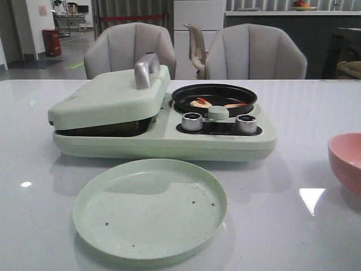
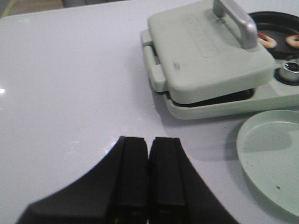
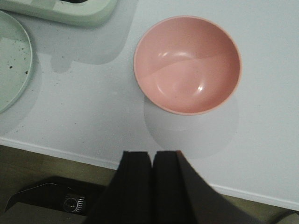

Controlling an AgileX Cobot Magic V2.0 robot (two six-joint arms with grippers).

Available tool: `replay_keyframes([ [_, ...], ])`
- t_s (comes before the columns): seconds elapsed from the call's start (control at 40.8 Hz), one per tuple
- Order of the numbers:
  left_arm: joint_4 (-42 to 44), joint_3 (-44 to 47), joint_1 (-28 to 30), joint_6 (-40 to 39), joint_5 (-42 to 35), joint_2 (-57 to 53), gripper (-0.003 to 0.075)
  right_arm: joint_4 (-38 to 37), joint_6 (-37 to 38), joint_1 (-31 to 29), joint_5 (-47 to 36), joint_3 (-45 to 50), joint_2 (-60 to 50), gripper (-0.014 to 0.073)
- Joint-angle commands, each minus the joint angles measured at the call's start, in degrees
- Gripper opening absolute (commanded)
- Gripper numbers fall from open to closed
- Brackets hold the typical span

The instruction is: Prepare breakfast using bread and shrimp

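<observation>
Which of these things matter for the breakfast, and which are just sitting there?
For the job: shrimp in the black pan; the breakfast maker, lid nearly shut; green plate. No bread shows.

Idle: empty pink bowl; chairs.

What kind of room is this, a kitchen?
Probably a dining or office break area, not a real kitchen: a white table with padded chairs behind it, a tabletop breakfast cooker, and a doorway behind.

Shrimp are lying in the cooker's right-hand pan; plate sitting before the cooker, bowl sitting to its right.
</observation>
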Motion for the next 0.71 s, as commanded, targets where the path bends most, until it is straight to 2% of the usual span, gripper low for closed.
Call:
replay_keyframes([
  [0.0,-0.79,3.61,3.54,0.4,-9.21,-6.55,0.0101,-0.22,-0.25,0.08,-2.81,-1.53,-0.26,0.0043],
  [0.245,-0.79,18.17,8.1,0.4,-21.62,-23.48,0.0101,-0.22,-0.25,0.08,-2.81,-1.53,-0.26,0.0043],
  [0.465,-0.79,25.25,8.35,0.4,-30.25,-27.36,0.0101,-0.22,-0.25,0.08,-2.81,-1.53,-0.26,0.0043],
  [0.686,-0.79,25.1,8.82,0.4,-29.74,-27.26,0.0101,-0.22,-0.25,0.08,-2.66,-1.53,-0.26,0.0043],
])
